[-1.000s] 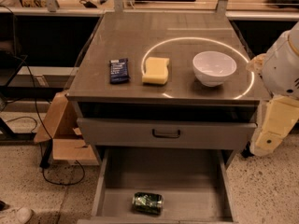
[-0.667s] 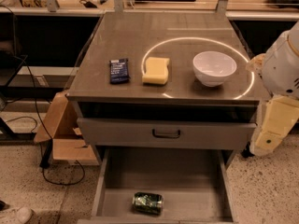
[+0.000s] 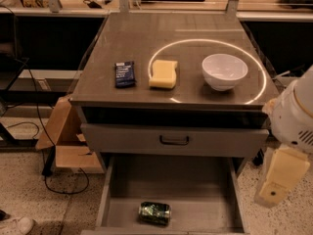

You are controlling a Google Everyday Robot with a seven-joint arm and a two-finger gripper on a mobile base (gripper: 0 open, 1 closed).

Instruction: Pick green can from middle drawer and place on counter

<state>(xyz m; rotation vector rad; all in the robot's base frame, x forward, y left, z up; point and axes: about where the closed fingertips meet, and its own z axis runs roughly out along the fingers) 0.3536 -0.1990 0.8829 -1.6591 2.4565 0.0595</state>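
One green can (image 3: 154,213) lies on its side near the front of the open middle drawer (image 3: 186,180), its mottled green-and-white print too small to read. The lettering on the dark blue packet (image 3: 124,74) on the counter (image 3: 186,28) is equally illegible. I cannot tell the gripper's opening; the white-and-cream arm (image 3: 293,116) shows at the right.

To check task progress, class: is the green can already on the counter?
No: the green can lies on its side in the open middle drawer, with the gripper off to that drawer's right.
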